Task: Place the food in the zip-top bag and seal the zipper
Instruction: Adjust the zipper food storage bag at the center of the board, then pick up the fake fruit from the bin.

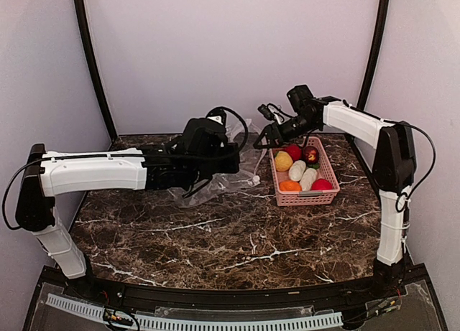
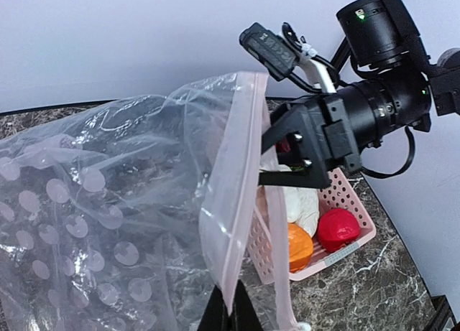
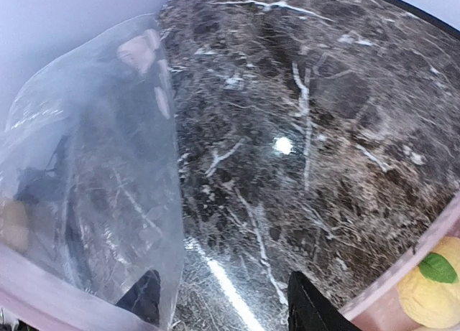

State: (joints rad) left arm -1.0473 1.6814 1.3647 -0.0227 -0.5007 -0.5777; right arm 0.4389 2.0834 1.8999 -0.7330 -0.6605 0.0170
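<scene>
Left claw (image 2: 224, 313) on one bag (image 2: 108, 202), right claw (image 3: 226, 306) by one basket (image 1: 316, 197)

— Where's the left arm (image 1: 93, 171)?
— Stretched level toward the right, left tool (image 2: 228, 313) pinched tight on the zip-top bag (image 2: 108, 202) rim.
— And the right arm (image 1: 363, 124)?
— Upright from its near-right base, elbow bent, forearm reaching left; right tool (image 3: 224, 308) angled down, fingers (image 3: 147, 299) spread apart, facing the left tool.

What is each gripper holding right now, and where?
The left gripper pinches the zip-top bag at its zipper edge; the right gripper is open, holding nothing.
</scene>
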